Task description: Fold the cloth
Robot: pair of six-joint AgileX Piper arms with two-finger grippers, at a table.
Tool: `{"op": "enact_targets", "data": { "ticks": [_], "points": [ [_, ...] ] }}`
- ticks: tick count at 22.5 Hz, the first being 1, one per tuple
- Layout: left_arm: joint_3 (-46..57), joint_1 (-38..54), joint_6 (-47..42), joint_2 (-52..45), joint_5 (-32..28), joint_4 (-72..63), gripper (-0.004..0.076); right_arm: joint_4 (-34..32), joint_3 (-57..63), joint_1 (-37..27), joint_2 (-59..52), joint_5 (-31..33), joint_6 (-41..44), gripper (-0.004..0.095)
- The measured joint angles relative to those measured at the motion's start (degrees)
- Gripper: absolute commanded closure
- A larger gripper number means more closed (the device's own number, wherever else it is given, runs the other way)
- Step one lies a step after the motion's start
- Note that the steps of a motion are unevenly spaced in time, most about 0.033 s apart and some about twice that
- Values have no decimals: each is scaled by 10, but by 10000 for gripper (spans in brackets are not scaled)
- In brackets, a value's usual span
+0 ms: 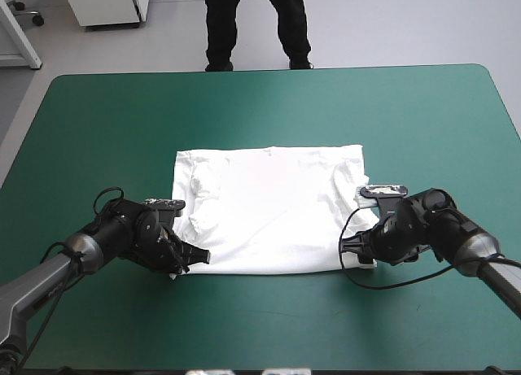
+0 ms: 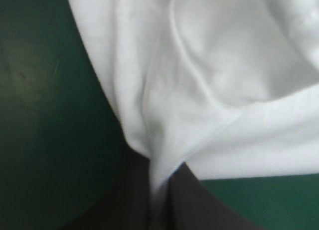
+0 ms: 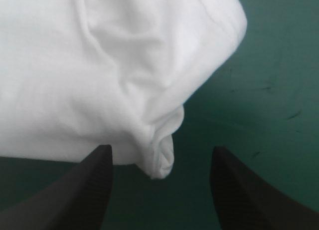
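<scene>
The white T-shirt (image 1: pixel 269 208) lies as a folded rectangle in the middle of the teal-green table. My left gripper (image 1: pixel 195 258) sits at its near left corner, shut on the T-shirt (image 2: pixel 209 90); in the left wrist view the cloth is pinched into a fold between the black fingers (image 2: pixel 194 200). My right gripper (image 1: pixel 352 246) is moving at the near right corner and stands open. In the right wrist view a bunched tip of the T-shirt (image 3: pixel 129 75) hangs between its two separated fingers (image 3: pixel 89 190).
Bare teal-green cover (image 1: pixel 269 106) surrounds the T-shirt on all sides, with wide room toward the far edge and along the near edge (image 1: pixel 269 326).
</scene>
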Motion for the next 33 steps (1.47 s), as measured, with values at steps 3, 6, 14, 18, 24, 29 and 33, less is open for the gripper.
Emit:
{"op": "enact_targets", "data": {
  "ticks": [3, 6, 14, 18, 24, 29, 33],
  "points": [
    [0, 0, 1, 0, -1, 0, 733, 8, 4, 0, 38, -18, 1, 399],
    [0, 0, 1, 0, -1, 0, 733, 26, 4, 0, 71, -26, -3, 456],
    [0, 0, 1, 0, -1, 0, 733, 22, -2, -2, 83, -8, -26, 918],
    [-11, 0, 1, 1, 11, 0, 733, 44, -2, -1, 82, -8, -26, 925],
    [-79, 0, 2, -11, 58, 53, 733, 25, -50, 1, 26, 41, 3, 925],
    [-175, 0, 2, -12, 71, 108, 733, -30, -151, 0, 16, 55, 13, 925],
    [-237, 0, 2, 20, 65, 145, 733, -35, -210, -31, 59, 40, 13, 925]
  ]
}}
